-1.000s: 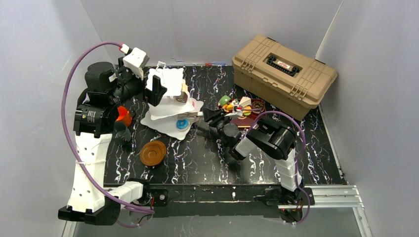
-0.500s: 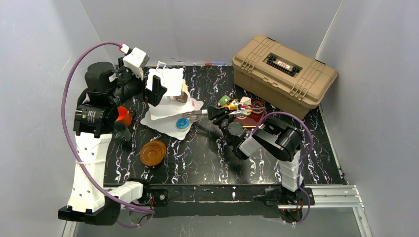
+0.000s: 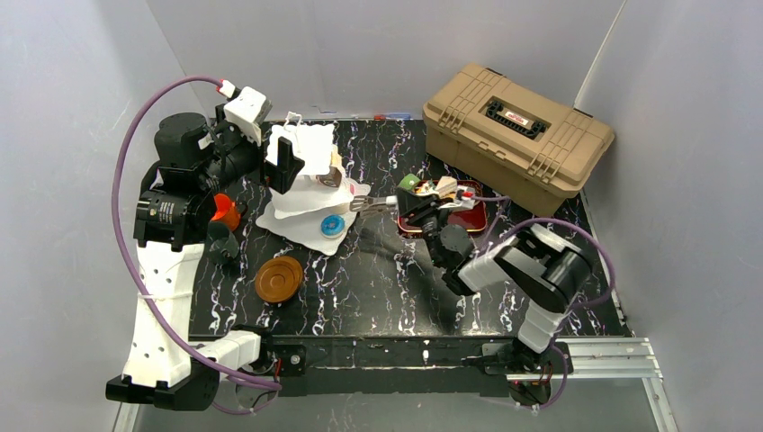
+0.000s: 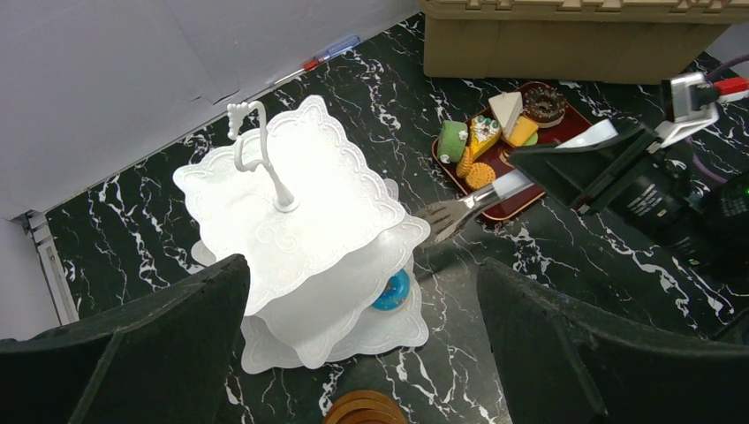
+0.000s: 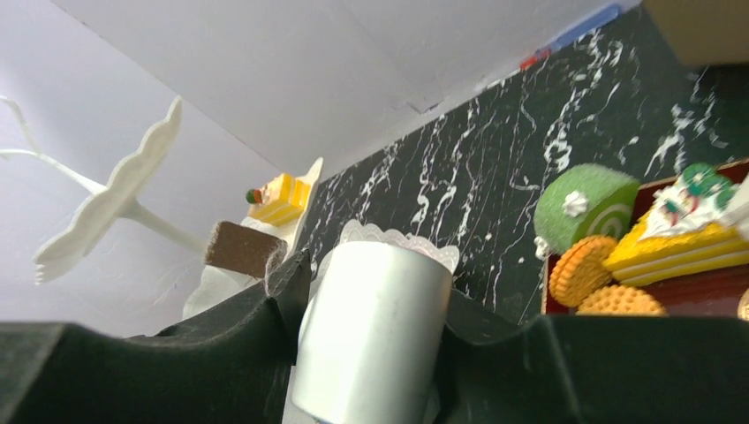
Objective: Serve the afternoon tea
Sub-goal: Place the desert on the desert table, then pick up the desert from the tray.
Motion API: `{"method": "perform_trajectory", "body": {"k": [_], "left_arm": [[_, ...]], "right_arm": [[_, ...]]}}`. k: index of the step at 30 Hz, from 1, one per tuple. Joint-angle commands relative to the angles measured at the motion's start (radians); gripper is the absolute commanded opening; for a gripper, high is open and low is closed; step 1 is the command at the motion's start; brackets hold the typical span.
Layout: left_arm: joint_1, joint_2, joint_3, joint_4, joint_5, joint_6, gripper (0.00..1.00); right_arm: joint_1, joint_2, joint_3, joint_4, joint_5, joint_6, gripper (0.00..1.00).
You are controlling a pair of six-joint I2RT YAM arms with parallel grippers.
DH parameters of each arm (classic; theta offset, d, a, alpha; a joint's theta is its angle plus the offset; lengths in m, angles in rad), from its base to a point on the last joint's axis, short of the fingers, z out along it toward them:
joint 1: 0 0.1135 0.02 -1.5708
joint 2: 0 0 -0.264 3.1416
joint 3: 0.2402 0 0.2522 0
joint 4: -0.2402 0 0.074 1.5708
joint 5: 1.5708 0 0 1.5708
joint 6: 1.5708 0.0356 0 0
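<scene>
Top external view: the stand (image 3: pixel 315 148) holds a few cakes (image 3: pixel 332 225), but most wait on the red tray (image 3: pixel 475 216). Right hand (image 3: pixel 416 200) pinches the tongs (image 3: pixel 373 203); left hand (image 3: pixel 286 166) is spread wide.

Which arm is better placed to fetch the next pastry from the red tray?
Right: the right gripper holds the tongs by the tray of pastries; the left gripper hangs open over the stand.

White arm links (image 3: pixel 166 288), black motor joints (image 3: pixel 184 139), looping purple cables (image 3: pixel 114 198), dark, seemingly matte fingers (image 4: pixel 548 353).
</scene>
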Motion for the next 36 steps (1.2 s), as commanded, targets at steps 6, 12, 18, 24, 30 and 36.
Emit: {"method": "perform_trajectory", "body": {"k": [6,12,18,24,30,36], "left_arm": [[0.002,-0.014,0.013,0.011,0.017,-0.010,0.99],[0.002,-0.014,0.009,0.010,0.018,-0.012,0.99],[0.002,-0.014,0.004,0.010,0.014,-0.013,0.99],[0.001,-0.010,0.003,0.009,0.015,-0.016,0.99],[0.002,-0.006,0.011,0.004,0.014,-0.014,0.99],[0.002,-0.002,0.010,0.004,0.017,-0.018,0.99]], "right_arm": [[-0.068,-0.348,-0.096,-0.091,-0.007,-0.146,0.48],[-0.104,-0.558,-0.063,-0.450,0.000,-0.333,0.48],[-0.127,-0.654,-0.032,-0.674,0.036,-0.516,0.47],[-0.188,-0.688,-0.041,-0.730,0.040,-0.561,0.48],[-0.246,-0.635,-0.034,-0.717,0.003,-0.567,0.47],[-0.248,-0.543,0.005,-0.668,-0.113,-0.506,0.45]]}}
